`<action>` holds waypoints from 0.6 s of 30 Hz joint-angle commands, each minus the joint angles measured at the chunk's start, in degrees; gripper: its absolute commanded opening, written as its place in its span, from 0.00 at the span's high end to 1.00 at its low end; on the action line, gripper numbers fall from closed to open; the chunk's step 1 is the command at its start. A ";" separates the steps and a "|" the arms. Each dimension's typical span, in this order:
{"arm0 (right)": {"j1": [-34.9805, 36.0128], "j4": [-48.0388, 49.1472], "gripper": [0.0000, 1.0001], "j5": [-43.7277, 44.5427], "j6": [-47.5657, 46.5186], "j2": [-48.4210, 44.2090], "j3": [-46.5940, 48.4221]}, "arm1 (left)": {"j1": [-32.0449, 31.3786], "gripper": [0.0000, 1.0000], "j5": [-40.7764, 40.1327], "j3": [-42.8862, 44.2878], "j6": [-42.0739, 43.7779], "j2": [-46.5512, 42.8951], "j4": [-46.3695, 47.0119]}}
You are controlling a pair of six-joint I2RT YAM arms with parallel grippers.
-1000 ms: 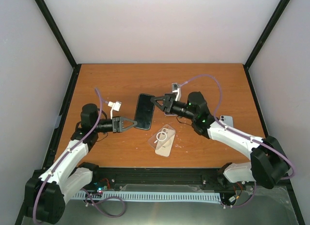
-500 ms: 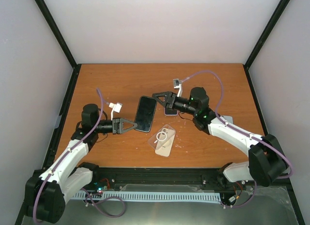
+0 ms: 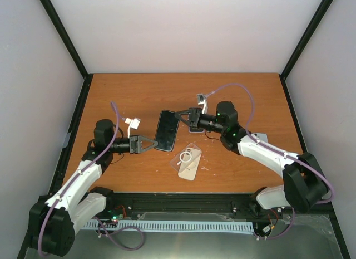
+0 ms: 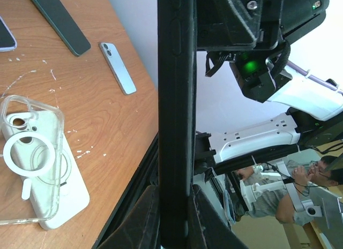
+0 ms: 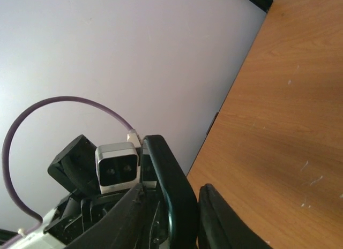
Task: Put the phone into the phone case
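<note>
The black phone [image 3: 167,131] is held off the table by my left gripper. My left gripper [image 3: 151,143] is shut on its near end. In the left wrist view the phone [image 4: 174,99] stands edge-on between the closed jaws of that gripper [image 4: 174,193]. My right gripper [image 3: 179,115] is closing on the phone's far end. In the right wrist view the phone's rounded corner [image 5: 166,174] sits between the fingers of that gripper [image 5: 174,193]. The clear phone case [image 3: 188,160] with a white ring lies flat on the table right of the phone. It also shows in the left wrist view [image 4: 29,158], resting over something white.
A light blue phone [image 3: 259,138] lies at the right beside my right arm and shows in the left wrist view [image 4: 118,67]. A dark phone [image 4: 58,21] lies farther back, under my right gripper. The wooden table [image 3: 139,92] has black frame posts at its corners.
My right gripper kept closing on the phone's far end. The left gripper kept its hold and stayed put.
</note>
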 commanded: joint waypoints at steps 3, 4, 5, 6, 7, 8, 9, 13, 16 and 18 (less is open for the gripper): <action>-0.35 -0.57 0.90 -0.88 -0.39 0.28 1.13 | -0.05 1.00 -2.20 5.00 2.77 -0.01 -0.70; -0.38 -0.92 0.95 -0.62 -0.61 0.11 1.18 | -0.05 1.00 -3.28 5.67 3.56 0.44 -2.90; -0.29 -1.42 0.97 -0.41 -0.86 0.02 1.32 | -0.05 1.00 -4.32 6.68 4.59 1.05 -5.30; -0.32 -2.41 0.97 -0.03 -1.29 -0.09 1.61 | -0.05 1.00 -5.72 7.61 5.81 1.73 -7.76; -0.27 -3.55 0.97 0.27 -1.80 -0.15 2.03 | -0.05 1.00 -6.53 8.31 6.36 2.20 -9.34; -0.27 -4.78 0.97 0.66 -2.23 -0.09 2.36 | -0.05 1.00 -7.21 8.82 6.60 2.66 -10.23; -0.30 -5.78 0.97 1.06 -2.60 0.05 2.65 | -0.05 1.00 -7.90 9.22 6.96 2.99 -11.16; -0.34 -6.74 0.97 1.36 -2.90 1.13 2.46 | -0.03 1.00 -8.95 9.16 6.53 3.31 -11.38; -0.35 -8.63 0.80 2.83 -4.10 1.37 2.15 | -0.05 1.00 -10.48 8.46 5.59 3.49 -10.82; -0.49 -10.29 0.69 4.26 -4.95 0.66 1.69 | 0.01 1.00 -12.07 8.08 5.55 4.20 -11.39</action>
